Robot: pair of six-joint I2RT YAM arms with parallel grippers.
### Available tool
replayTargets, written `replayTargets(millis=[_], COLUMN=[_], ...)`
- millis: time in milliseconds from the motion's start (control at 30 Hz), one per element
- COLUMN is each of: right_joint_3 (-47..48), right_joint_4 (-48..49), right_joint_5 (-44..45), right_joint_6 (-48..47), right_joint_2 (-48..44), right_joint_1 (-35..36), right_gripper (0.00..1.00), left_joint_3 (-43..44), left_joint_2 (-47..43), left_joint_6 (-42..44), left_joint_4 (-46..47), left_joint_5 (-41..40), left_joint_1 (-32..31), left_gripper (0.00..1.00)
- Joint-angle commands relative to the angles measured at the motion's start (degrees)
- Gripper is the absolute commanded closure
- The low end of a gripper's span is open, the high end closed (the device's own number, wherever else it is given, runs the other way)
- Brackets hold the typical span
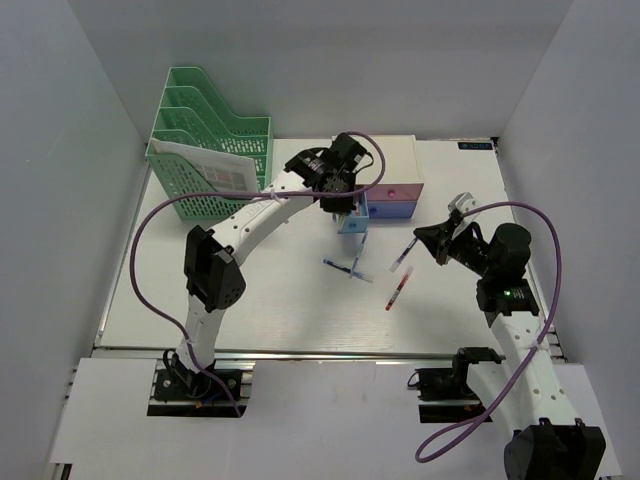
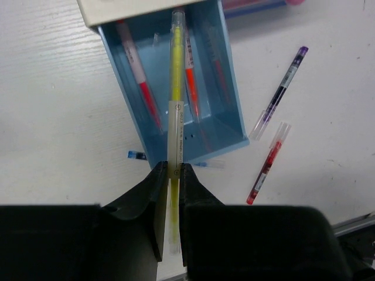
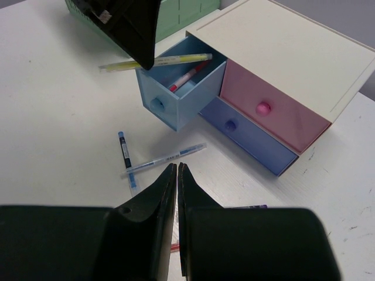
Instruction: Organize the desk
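The white desk (image 1: 250, 300) carries a small white drawer box (image 1: 385, 160). Its light-blue drawer (image 2: 231, 88) is pulled open and holds two red pens (image 2: 140, 82). My left gripper (image 2: 170, 170) is shut on a yellow pen (image 2: 176, 88) and holds it lengthwise over the open drawer; the pen also shows in the right wrist view (image 3: 158, 61). My right gripper (image 3: 177, 167) is shut and empty, above the desk right of the loose pens. In the top view the left gripper (image 1: 345, 205) is at the drawer and the right gripper (image 1: 425, 238) is to its right.
Loose pens lie in front of the box: two blue pens (image 1: 348, 268), a red pen (image 1: 398, 288) and a purple pen (image 1: 404, 253). The pink drawer (image 3: 269, 102) and the blue-violet drawer (image 3: 246, 132) are shut. A green file rack (image 1: 210, 150) with papers stands at the back left.
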Motion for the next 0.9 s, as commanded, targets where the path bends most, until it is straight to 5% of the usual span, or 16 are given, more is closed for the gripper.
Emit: replayTargets(millis=[0, 200, 333, 467, 667, 767, 867], right_joint_3=[-0.6, -0.8, -1.0, -1.1, -1.3, -1.6, -2.3], right_joint_4=[2.0, 2.0, 2.0, 2.0, 1.8, 0.7, -1.5], right_joint_5=[0.1, 0.1, 0.1, -0.2, -2.4, -5.8, -12.4], right_joint_6=[-0.6, -1.0, -1.1, -1.3, -3.2, -6.7, -13.9], right_joint_2=[-1.1, -1.1, -1.1, -0.7, 0.2, 0.8, 1.4], right_joint_1=[-0.2, -0.4, -0.2, -0.3, -0.2, -0.4, -0.2], right_gripper=[0.91, 0.91, 0.90, 0.90, 0.83, 0.81, 0.88], left_joint_3=[2.8, 5.4, 6.1, 6.4, 3.5, -2.2, -12.7], left_joint_2=[1.8, 4.2, 3.6, -0.1, -9.2, -13.7, -22.6], left_joint_6=[-0.2, -1.3, -2.3, -2.9, -2.7, -2.5, -1.6], left_joint_4=[2.1, 4.0, 6.1, 9.7, 13.4, 16.2, 20.0], left_joint_5=[-1.2, -1.1, -2.1, -2.5, -1.2, 3.6, 6.8], left_joint_1=[1.1, 2.2, 2.2, 2.2, 1.0, 1.0, 1.0], left_gripper=[1.00, 0.99, 0.48, 0.38, 0.39, 0.47, 0.81])
